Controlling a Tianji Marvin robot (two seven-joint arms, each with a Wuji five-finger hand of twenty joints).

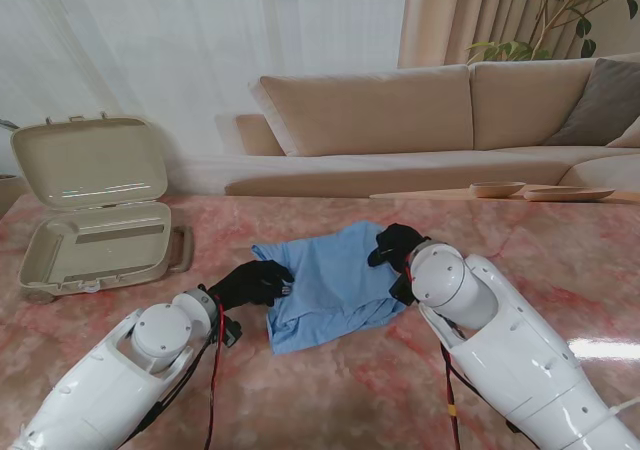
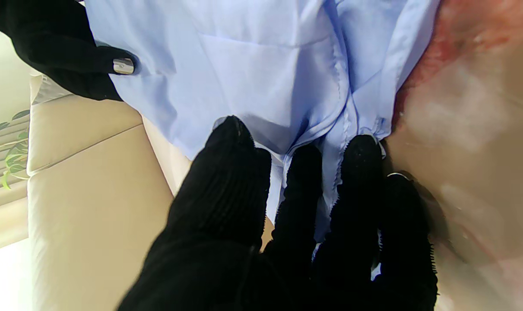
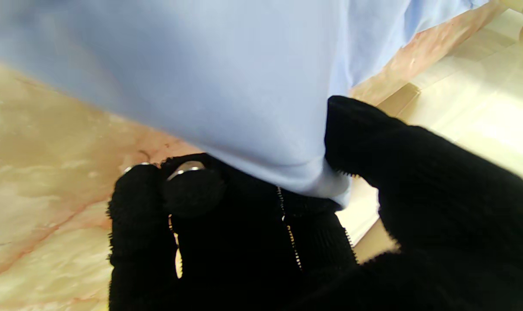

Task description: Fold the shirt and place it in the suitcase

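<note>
The shirt point(image 1: 325, 282) lies on the counter point(image 1: 520, 240) at the centre of the stand view. The left hand point(image 1: 252, 283) sits at the shirt's left edge, just left of centre, its fingertips point(image 2: 237, 129) on the cloth. The right hand point(image 1: 395, 247) sits at the shirt's upper right corner, with an edge of the cloth between thumb and fingers in the right wrist view. The suitcase point(image 1: 95, 215) stands open on the counter at the middle left of the frame, well apart from the shirt, its lid point(image 1: 90, 160) raised behind its tray. A sofa point(image 1: 420, 120) runs across the upper frame behind the counter. A potted plant point(image 1: 560, 10) fills the upper right corner behind the sofa.
</note>
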